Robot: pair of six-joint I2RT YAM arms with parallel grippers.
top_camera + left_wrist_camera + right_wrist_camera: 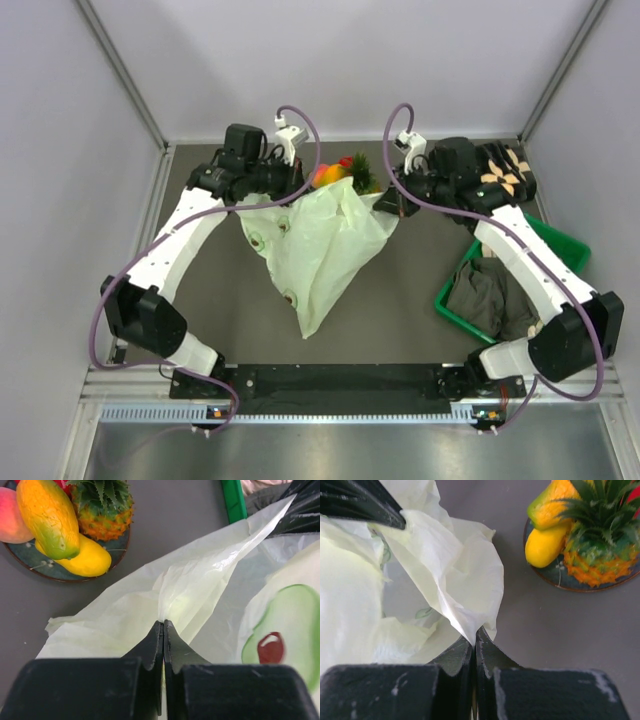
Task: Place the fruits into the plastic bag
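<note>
One plastic bag (320, 240), one plate (118, 542), one pineapple (102, 510), one mango, one peach, one yellow piece (87, 560), one red fruit (62, 486), one green basket (557, 243).

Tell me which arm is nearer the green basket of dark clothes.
Right. The right arm passes over the green plastic basket; the left arm lies across the table, beyond the pale green plastic bag.

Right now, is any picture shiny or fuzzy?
Left wrist view: glare streaks the plastic bag along its fold, while the fruits look sharp. Right wrist view: the bag glows pale with little detail, and the pineapple is crisp. Top view: even light, no glare, fruits tiny.
</note>
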